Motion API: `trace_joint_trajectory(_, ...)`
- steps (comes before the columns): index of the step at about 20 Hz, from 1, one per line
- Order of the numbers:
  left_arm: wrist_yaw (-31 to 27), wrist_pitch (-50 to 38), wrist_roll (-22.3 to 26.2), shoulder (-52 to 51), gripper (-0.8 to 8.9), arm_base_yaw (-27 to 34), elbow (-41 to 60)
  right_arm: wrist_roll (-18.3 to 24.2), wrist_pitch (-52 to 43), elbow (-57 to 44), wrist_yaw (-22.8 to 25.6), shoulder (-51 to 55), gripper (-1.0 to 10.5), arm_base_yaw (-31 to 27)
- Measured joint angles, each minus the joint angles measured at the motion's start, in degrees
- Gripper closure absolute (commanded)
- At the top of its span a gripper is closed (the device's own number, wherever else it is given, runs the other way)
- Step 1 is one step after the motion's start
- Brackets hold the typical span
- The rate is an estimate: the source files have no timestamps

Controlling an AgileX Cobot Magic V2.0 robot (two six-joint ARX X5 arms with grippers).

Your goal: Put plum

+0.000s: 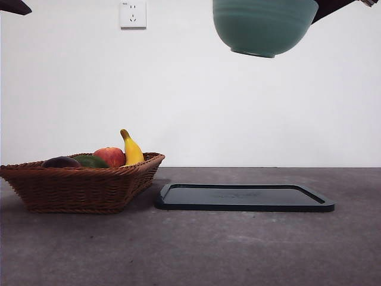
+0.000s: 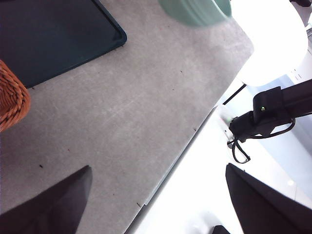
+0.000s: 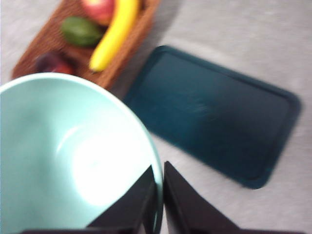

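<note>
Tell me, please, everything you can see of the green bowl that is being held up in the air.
The bowl is a smooth, pale teal-green, glazed-looking round bowl with a small foot ring under it. It is empty and roughly upright, hanging high above the dark tray, touching nothing on the table. The right gripper holds it by the rim, one jaw inside the wall and one outside.
</note>
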State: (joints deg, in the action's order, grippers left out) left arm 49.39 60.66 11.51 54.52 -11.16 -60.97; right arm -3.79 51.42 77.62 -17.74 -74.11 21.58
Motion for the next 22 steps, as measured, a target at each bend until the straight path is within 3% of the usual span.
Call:
trace_joint_trajectory(7,0.0,0.0,0.0,0.0,3.81,0.0,0.0,0.3,-11.5,-18.4,1.6,0.4,9.4,8.2)
trace_joint_trajectory(11,0.0,0.0,0.0,0.0,3.81,0.0,0.0,0.1,-18.1,-26.1,3.7,0.4,9.4,10.2)
trace_joint_trajectory(14,0.0,0.0,0.0,0.0,3.81,0.0,0.0,-0.1,-20.0,-29.5,5.8,-0.3,9.4,10.5)
trace_joint_trajectory(22,0.0,0.0,0.0,0.0,3.81,0.0,0.0,-0.8,-25.2,-32.1,5.8,-7.3,9.4,10.9)
